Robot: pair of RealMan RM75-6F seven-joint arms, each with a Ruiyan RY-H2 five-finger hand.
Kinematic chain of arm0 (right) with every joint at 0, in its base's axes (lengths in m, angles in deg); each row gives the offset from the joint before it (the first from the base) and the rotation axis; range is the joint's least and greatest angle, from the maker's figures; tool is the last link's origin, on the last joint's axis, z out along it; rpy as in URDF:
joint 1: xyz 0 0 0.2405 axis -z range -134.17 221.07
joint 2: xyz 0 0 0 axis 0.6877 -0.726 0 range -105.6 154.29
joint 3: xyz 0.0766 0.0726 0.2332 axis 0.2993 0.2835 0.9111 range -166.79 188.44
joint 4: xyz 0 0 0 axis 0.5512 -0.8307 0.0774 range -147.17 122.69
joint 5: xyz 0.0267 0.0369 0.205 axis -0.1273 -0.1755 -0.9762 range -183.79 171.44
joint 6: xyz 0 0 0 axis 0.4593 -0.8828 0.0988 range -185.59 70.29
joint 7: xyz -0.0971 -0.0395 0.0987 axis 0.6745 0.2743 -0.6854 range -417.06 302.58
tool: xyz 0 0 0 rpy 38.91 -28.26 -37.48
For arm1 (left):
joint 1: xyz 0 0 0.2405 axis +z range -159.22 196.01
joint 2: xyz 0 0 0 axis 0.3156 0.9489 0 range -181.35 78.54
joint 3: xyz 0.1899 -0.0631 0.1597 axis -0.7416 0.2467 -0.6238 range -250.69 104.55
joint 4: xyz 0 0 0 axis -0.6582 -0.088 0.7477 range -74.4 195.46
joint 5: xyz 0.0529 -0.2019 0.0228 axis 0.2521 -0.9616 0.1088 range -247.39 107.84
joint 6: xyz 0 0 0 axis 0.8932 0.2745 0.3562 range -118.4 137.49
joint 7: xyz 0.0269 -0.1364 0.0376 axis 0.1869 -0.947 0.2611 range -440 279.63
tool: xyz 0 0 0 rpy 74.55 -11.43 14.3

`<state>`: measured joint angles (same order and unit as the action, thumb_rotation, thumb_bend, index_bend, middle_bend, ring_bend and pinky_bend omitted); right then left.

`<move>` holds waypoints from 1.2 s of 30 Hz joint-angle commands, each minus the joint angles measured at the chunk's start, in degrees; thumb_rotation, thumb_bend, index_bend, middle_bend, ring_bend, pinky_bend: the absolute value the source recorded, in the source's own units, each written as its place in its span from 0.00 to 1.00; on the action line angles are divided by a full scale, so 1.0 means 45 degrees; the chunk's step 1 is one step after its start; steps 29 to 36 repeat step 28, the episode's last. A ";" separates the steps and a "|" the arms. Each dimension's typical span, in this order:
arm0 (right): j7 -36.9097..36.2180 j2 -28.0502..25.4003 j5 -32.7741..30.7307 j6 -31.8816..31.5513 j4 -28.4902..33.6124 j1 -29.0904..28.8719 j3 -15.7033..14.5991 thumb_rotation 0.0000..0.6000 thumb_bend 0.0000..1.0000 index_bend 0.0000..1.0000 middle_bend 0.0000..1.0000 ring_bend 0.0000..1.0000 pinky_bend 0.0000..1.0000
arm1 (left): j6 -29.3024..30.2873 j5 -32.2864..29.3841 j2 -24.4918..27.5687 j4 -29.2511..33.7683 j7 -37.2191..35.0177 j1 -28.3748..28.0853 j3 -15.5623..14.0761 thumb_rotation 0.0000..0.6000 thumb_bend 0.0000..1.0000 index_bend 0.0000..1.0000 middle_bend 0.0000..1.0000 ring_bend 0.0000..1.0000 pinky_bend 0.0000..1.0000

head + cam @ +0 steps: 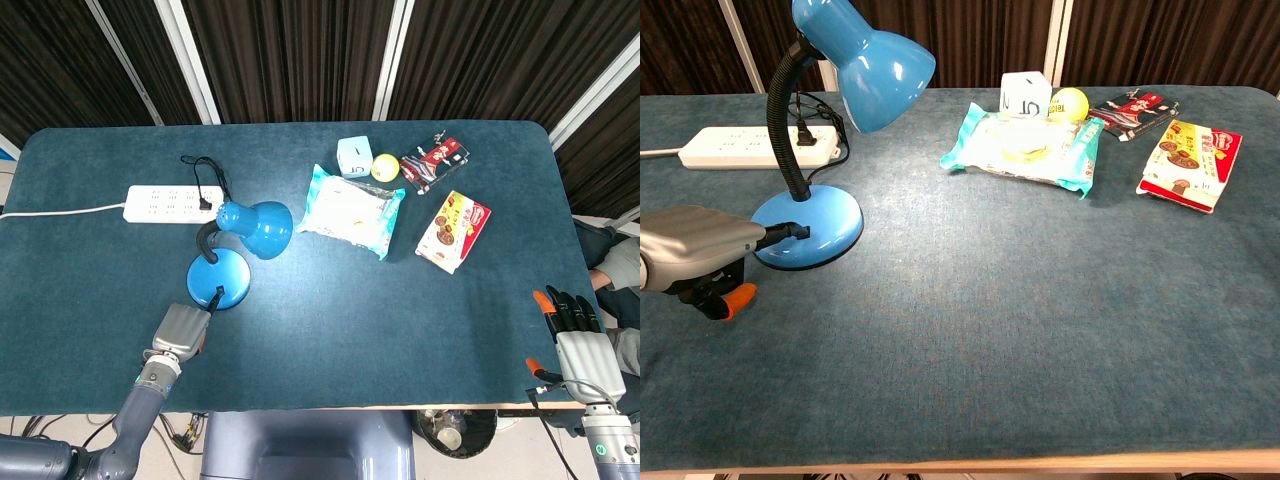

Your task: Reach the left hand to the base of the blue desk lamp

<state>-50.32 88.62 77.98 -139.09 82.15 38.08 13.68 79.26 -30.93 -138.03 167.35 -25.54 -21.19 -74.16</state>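
Resting low on the table [330, 330] with dark fingertips [790, 232] touching the near rim of the blue desk lamp's base [815, 226], left hand [700, 245] grasping nothing, right hand [578, 342] relaxed far right, power strip [170, 203] just behind the lamp.

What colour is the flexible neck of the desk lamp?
Black. The neck of the blue desk lamp shows best in the chest view.
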 commanded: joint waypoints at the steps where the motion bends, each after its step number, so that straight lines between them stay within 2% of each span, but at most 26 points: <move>1: -0.0021 -0.0011 0.0005 0.0005 0.0002 -0.0005 0.0001 1.00 0.23 0.00 0.00 0.00 0.00 | 0.0580 0.1514 0.0139 -0.0046 -0.1004 0.0194 0.0398 1.00 0.49 0.06 0.78 0.78 0.90; 2: -0.0027 -0.0012 0.0009 -0.0001 0.0000 -0.0005 0.0002 1.00 0.24 0.00 0.00 0.00 0.00 | 0.0733 0.1948 0.0228 -0.0069 -0.1258 0.0254 0.0455 1.00 0.44 0.05 0.67 0.70 0.82; 3: -0.0038 -0.0011 0.0015 -0.0013 -0.0004 -0.0002 0.0005 1.00 0.23 0.00 0.00 0.00 0.00 | 0.0889 0.2517 0.0375 -0.0104 -0.1607 0.0353 0.0462 1.00 0.37 0.02 0.48 0.55 0.68; 4: -0.0046 -0.0010 0.0018 -0.0020 -0.0007 -0.0001 0.0007 1.00 0.24 0.00 0.00 0.00 0.00 | 0.1015 0.2912 0.0518 -0.0103 -0.1845 0.0424 0.0468 1.00 0.34 0.01 0.40 0.48 0.62; 6: -0.0064 -0.0011 0.0019 -0.0038 -0.0012 0.0006 0.0011 1.00 0.24 0.00 0.00 0.00 0.00 | 0.1334 0.3845 0.1009 -0.0094 -0.2296 0.0639 0.0335 1.00 0.25 0.00 0.15 0.25 0.39; 7: -0.0072 -0.0011 0.0018 -0.0050 -0.0014 0.0010 0.0014 1.00 0.24 0.00 0.00 0.00 0.00 | 0.1568 0.4429 0.1345 -0.0088 -0.2565 0.0811 0.0191 1.00 0.23 0.00 0.08 0.18 0.32; 9: -0.0070 -0.0008 0.0026 -0.0072 -0.0021 0.0015 0.0018 1.00 0.24 0.00 0.00 0.00 0.00 | 0.1956 0.5174 0.1828 -0.0075 -0.3035 0.1153 -0.0072 1.00 0.18 0.00 0.01 0.07 0.20; 11: -0.0041 0.0003 0.0045 -0.0097 -0.0034 0.0018 0.0019 1.00 0.24 0.00 0.00 0.00 0.00 | 0.2422 0.5980 0.2410 -0.0091 -0.3810 0.1668 -0.0449 1.00 0.14 0.00 0.00 0.01 0.11; 14: 0.0067 0.0041 0.0070 -0.0126 -0.0060 0.0018 0.0015 1.00 0.24 0.00 0.00 0.00 0.00 | 0.3224 0.7197 0.3290 -0.0447 -0.5056 0.2602 -0.1195 1.00 0.11 0.00 0.00 0.00 0.03; 20: 0.0430 0.0194 0.0140 -0.0283 -0.0117 0.0018 0.0057 1.00 0.23 0.00 0.00 0.00 0.00 | 0.4765 0.8723 0.4026 -0.2168 -0.7283 0.4368 -0.2220 1.00 0.09 0.00 0.00 0.00 0.01; 25: 0.0599 0.0360 0.0121 -0.0408 -0.0133 0.0030 0.0118 1.00 0.23 0.00 0.00 0.00 0.00 | 0.5012 0.9077 0.4080 -0.3043 -0.8663 0.5071 -0.2211 1.00 0.09 0.00 0.00 0.00 0.01; 36: 0.0607 0.0390 0.0185 -0.0456 -0.0192 0.0036 0.0108 1.00 0.24 0.00 0.00 0.00 0.00 | 0.4772 0.9141 0.4003 -0.3187 -0.8921 0.5201 -0.2148 1.00 0.09 0.00 0.00 0.00 0.01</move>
